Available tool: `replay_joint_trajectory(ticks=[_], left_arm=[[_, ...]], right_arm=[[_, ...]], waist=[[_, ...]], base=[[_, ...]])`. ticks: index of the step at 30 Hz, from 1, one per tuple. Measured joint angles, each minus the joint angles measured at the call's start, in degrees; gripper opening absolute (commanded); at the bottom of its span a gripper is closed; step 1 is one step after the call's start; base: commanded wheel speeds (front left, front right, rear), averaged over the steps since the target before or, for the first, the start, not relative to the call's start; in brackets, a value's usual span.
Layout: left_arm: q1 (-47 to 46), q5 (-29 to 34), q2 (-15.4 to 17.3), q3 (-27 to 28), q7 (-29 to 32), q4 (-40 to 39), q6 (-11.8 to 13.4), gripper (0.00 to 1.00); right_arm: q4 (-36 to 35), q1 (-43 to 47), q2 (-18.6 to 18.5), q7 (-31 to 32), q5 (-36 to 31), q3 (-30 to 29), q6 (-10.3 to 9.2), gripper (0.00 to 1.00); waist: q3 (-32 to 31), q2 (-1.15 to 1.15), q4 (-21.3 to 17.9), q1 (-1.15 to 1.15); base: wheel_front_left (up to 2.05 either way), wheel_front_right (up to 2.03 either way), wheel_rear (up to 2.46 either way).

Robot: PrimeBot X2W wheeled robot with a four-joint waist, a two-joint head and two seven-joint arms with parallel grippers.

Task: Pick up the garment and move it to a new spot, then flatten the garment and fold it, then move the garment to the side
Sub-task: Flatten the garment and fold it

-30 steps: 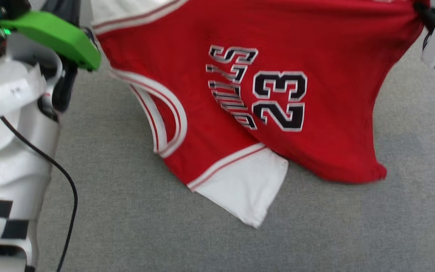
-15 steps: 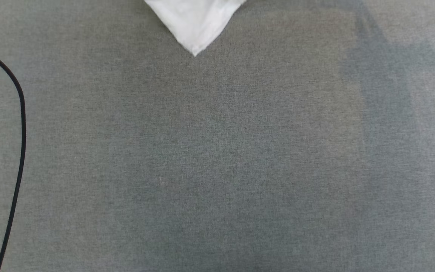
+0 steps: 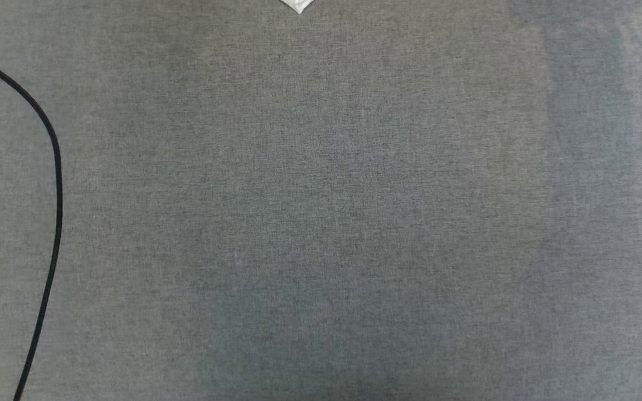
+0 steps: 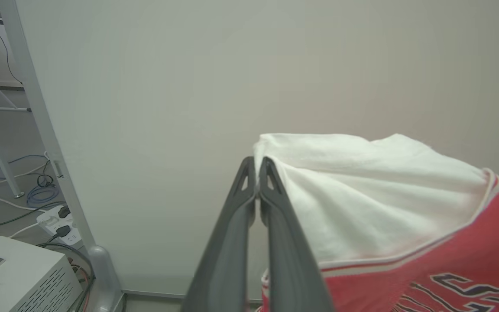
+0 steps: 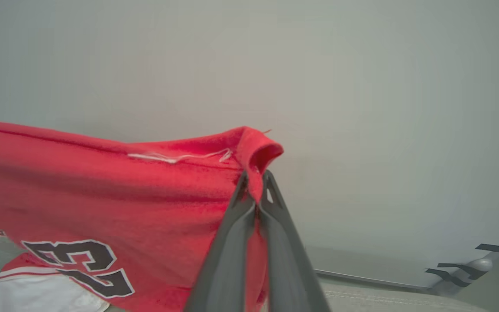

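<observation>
Red number-23 jersey [image 5: 124, 195] hangs stretched between two closed grippers.
The left gripper [image 4: 257, 164] pinches the edge of its white sleeve, fingers fully together; the right gripper [image 5: 256, 175] clamps a red corner likewise. The cloth is lifted before a pale wall [image 4: 275, 65], one white sleeve tip [image 3: 298, 4] showing above the grey fabric surface [image 3: 321, 223].
</observation>
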Motion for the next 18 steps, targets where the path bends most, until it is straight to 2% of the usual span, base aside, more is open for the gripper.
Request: replay_joint_trajectory(ticks=[8,13,18], left_arm=[[12.63,-3.87,-1.20,-0.10,-2.67,3.57,-1.69,0.00],[25.30,-7.35,-2.76,-1.20,-3.60,1.57,-1.96,0.00],[38.57,-10.67,-2.53,-2.61,-3.92,-3.77,-1.97,0.00]], right_arm=[[0.89,12.61,0.60,-1.18,7.47,7.43,0.00,0.00],[-2.16,23.59,-2.61,-3.15,12.32,11.24,0.00,0.00],[-5.72,34.49,-5.54,-5.64,15.75,13.48,0.00,0.00]], waist=[[-1.29,0.00,0.39,0.00],[-4.55,0.00,0.79,-0.01],[-8.42,0.00,1.16,-0.01]], base=[[0.00,0.00,0.00],[0.00,0.00,0.00],[0.00,0.00,0.00]])
